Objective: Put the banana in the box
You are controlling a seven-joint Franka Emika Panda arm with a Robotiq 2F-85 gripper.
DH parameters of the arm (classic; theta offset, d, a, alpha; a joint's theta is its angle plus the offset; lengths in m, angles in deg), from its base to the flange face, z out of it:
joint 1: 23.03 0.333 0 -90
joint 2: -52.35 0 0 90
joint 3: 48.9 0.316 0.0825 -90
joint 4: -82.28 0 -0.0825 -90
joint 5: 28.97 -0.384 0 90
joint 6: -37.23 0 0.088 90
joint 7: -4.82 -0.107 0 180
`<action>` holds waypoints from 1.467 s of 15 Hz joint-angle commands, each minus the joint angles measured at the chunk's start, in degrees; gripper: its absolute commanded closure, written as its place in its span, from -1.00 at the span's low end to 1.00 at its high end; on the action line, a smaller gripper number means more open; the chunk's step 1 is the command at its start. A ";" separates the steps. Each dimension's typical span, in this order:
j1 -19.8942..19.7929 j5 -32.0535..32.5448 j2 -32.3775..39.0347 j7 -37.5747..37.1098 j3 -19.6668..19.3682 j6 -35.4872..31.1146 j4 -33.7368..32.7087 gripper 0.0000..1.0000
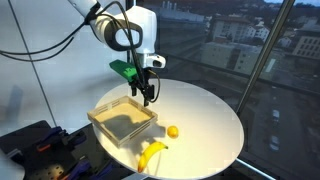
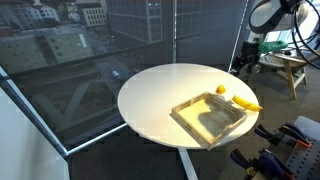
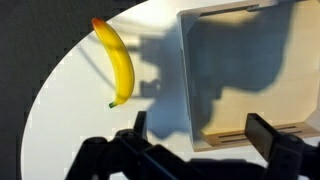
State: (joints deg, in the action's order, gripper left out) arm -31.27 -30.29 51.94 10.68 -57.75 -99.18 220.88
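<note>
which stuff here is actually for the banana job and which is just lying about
For the job:
banana, on the table
box, nothing in it
gripper, open above the box

Just lying about:
small round fruit, beside the banana
table, only carries everything

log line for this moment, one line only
stage: before grasp | gripper: fingers open, holding nothing, above box | banana: on table, outside box | round fruit: on table near banana
</note>
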 commanded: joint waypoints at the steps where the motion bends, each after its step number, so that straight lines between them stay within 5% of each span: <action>1: -0.38 2.45 2.90 -3.86 -0.17 -1.44 -2.36 -1.00; 22: -3.14 2.67 13.40 -5.65 -2.78 -3.46 -6.93 -1.00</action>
State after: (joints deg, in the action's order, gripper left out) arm -33.77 -27.09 63.34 5.00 -60.42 -102.71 216.09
